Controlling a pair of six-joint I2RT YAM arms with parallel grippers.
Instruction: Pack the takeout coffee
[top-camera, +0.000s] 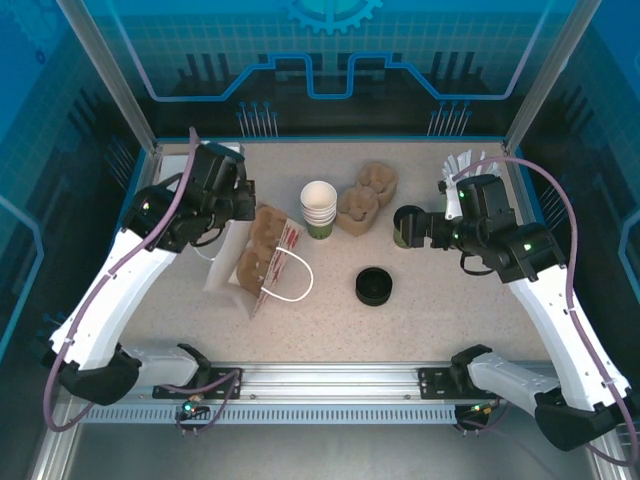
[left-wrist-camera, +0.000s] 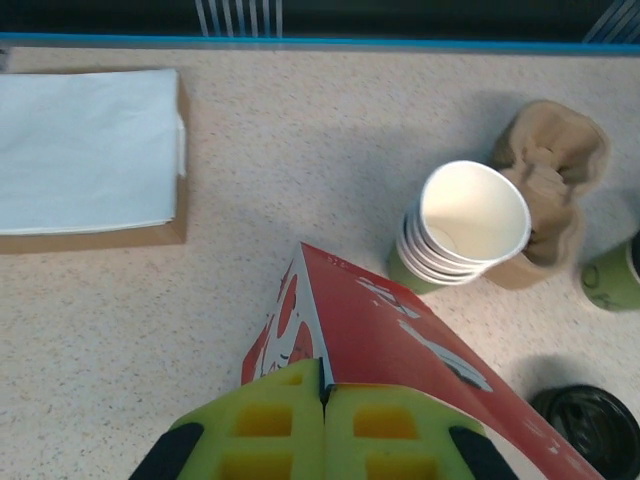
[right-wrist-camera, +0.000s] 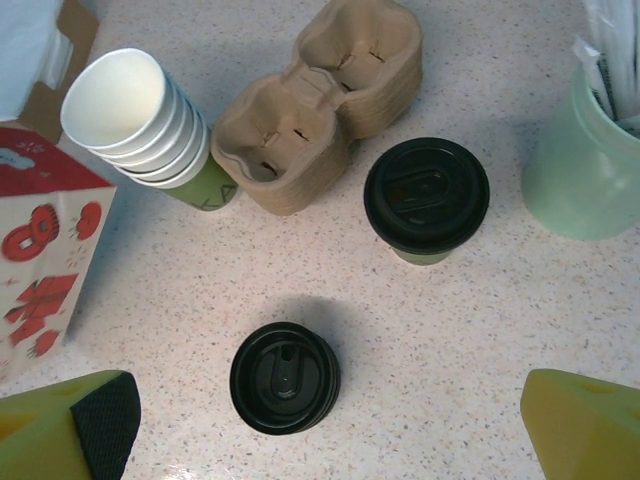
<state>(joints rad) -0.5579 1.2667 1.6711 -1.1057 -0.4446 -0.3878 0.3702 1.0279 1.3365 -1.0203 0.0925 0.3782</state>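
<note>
Got left gripper clenched on the edge of the red-and-white paper bag, pads flat on the paper. Got right gripper spread wide, gripping nothing, with loose lid just ahead of it.

Takeout coffee: green wall, black lid on, upright on the table, just beside the pulp carrier, between that and the mint cup.

Reading the step as: fetch cup with right, hold bag with left. Can't tell whether bag mouth gapes wide enough.

Advice:
- Reach past the loose lid without nudging it.
- Grip the wall below the lid, not the lid itself.
- Squeeze lightly to avoid crushing paper.
- Carry upright, clear of the cup stack.
- Hold bag edge firm, no tugging.
</note>
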